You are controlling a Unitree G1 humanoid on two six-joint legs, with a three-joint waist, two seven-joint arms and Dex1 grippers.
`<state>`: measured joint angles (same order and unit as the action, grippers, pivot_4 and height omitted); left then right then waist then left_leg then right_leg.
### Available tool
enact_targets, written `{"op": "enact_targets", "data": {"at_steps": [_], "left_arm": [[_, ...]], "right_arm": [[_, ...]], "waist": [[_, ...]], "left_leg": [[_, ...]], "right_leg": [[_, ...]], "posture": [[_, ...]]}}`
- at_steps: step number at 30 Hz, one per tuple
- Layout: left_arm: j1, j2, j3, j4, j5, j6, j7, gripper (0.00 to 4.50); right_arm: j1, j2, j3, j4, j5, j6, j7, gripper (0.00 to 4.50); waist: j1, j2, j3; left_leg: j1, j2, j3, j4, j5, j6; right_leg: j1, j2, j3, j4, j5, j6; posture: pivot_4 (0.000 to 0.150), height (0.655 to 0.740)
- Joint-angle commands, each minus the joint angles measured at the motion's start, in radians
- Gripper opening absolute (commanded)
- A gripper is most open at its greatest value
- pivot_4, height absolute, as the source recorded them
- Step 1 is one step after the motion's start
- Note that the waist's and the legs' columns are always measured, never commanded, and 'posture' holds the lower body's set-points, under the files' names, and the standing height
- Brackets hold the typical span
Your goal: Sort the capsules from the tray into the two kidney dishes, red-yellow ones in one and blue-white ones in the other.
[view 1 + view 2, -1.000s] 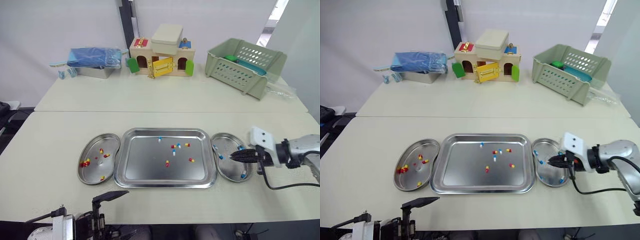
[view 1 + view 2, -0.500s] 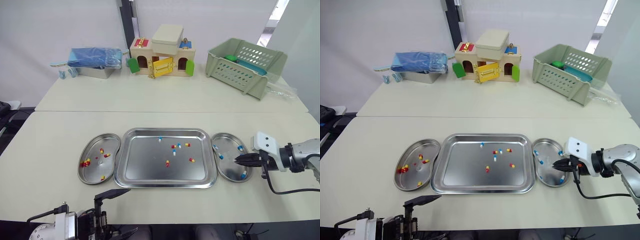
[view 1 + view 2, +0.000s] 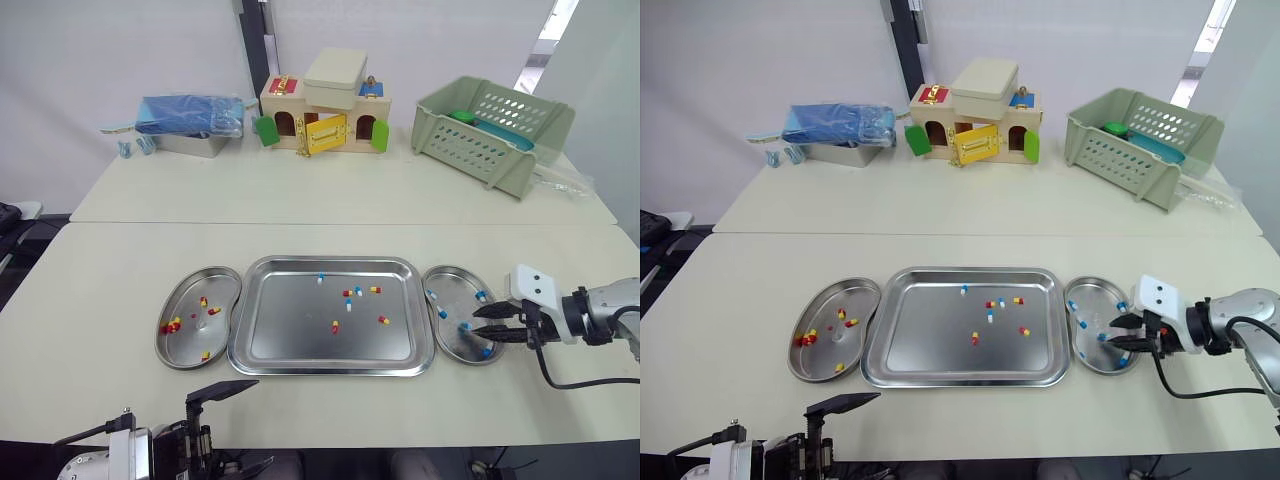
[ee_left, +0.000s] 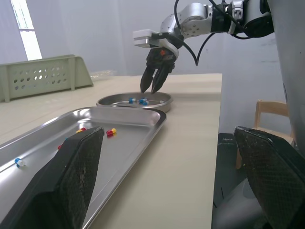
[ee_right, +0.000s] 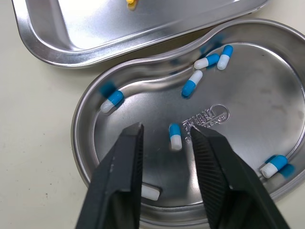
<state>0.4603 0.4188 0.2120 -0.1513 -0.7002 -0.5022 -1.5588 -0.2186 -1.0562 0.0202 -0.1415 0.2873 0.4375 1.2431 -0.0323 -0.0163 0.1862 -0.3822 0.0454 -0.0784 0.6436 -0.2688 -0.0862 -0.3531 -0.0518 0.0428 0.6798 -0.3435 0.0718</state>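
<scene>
The steel tray [image 3: 300, 342] lies mid-table and holds several capsules, red-yellow ones [image 3: 383, 320] and blue-white ones [image 3: 348, 306]. To its left, the kidney dish [image 3: 190, 338] holds red-yellow capsules [image 3: 168, 325]. On the tray's right, the other kidney dish [image 3: 455, 297] holds blue-white capsules. My right gripper [image 3: 478, 324] hovers open just over this dish. A blue-white capsule [image 5: 175, 136] lies on the dish floor between its fingertips. My left gripper [image 4: 167, 133] is open and holds nothing, low at the table's near edge in front of the left dish.
At the back of the far table stand a toy wooden house [image 3: 325, 105], a green slatted basket [image 3: 490, 125] and a metal box under a blue bag [image 3: 190, 118]. A wooden chair [image 4: 276, 125] stands beyond the table's right end.
My right gripper has gone from shut to open over the right dish, and a blue-white capsule now lies in the dish below its fingertips. The left gripper has hardly moved.
</scene>
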Motion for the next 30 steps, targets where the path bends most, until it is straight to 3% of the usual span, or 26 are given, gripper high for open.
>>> {"op": "enact_targets", "data": {"at_steps": [1, 6, 11, 16, 20, 24, 30], "left_arm": [[0.016, 0.004, 0.007, -0.004, -0.013, -0.016, 0.001, 4.50], [0.034, 0.008, 0.020, -0.011, -0.024, -0.007, 0.016, 4.50], [0.076, 0.056, 0.082, -0.100, -0.030, 0.096, 0.150, 4.50], [0.103, 0.202, 0.243, -0.220, -0.061, 0.371, 0.423, 4.50], [0.086, 0.357, 0.413, -0.205, -0.142, 0.641, 0.584, 4.50], [0.073, 0.474, 0.519, -0.102, -0.151, 0.817, 0.592, 4.50], [-0.039, 0.608, 0.564, 0.173, -0.015, 0.843, 0.555, 4.50]], "right_arm": [[-0.019, -0.015, -0.029, -0.006, 0.007, -0.011, 0.009, 2.84], [-0.005, -0.016, -0.076, -0.012, 0.059, 0.020, 0.015, 4.47], [0.020, -0.016, -0.185, 0.000, 0.146, 0.065, 0.028, 4.49], [0.072, -0.021, -0.330, 0.043, 0.218, 0.092, 0.046, 4.49], [0.146, -0.043, -0.400, 0.120, 0.198, 0.038, 0.079, 4.49], [0.187, -0.033, -0.422, 0.193, 0.163, -0.072, 0.088, 4.49], [0.181, -0.022, -0.405, 0.343, 0.117, -0.197, 0.084, 4.49]], "waist": [[0.000, 0.000, 0.000], [0.000, 0.000, 0.000], [0.001, 0.000, 0.000], [0.003, -0.001, 0.001], [0.003, -0.001, 0.001], [-0.001, 0.000, 0.001], [-0.009, 0.001, 0.002]], "left_leg": [[0.000, 0.000, 0.000, 0.000, 0.000, 0.000], [0.000, 0.000, 0.000, 0.000, 0.000, 0.000], [0.000, 0.000, 0.000, 0.000, 0.000, 0.000], [0.000, 0.000, -0.001, 0.000, 0.000, 0.000], [0.000, 0.000, 0.000, 0.000, 0.000, 0.000], [0.001, 0.000, 0.000, 0.000, 0.000, 0.000], [0.001, 0.000, 0.001, -0.001, 0.000, 0.000]], "right_leg": [[0.000, 0.000, 0.000, 0.000, 0.000, 0.000], [0.000, 0.000, 0.000, 0.000, 0.000, 0.000], [0.000, 0.000, 0.000, 0.000, 0.000, 0.000], [0.001, 0.000, -0.001, 0.000, 0.000, 0.000], [0.001, 0.000, 0.000, 0.000, 0.000, 0.000], [0.001, 0.000, 0.000, 0.000, 0.000, 0.000], [0.000, 0.000, 0.000, 0.001, 0.000, 0.000]], "posture": [[0.150, 0.7400], [0.150, 0.7400], [0.150, 0.7400], [0.150, 0.7400], [0.150, 0.7400], [0.150, 0.7400], [0.150, 0.7400]]}}
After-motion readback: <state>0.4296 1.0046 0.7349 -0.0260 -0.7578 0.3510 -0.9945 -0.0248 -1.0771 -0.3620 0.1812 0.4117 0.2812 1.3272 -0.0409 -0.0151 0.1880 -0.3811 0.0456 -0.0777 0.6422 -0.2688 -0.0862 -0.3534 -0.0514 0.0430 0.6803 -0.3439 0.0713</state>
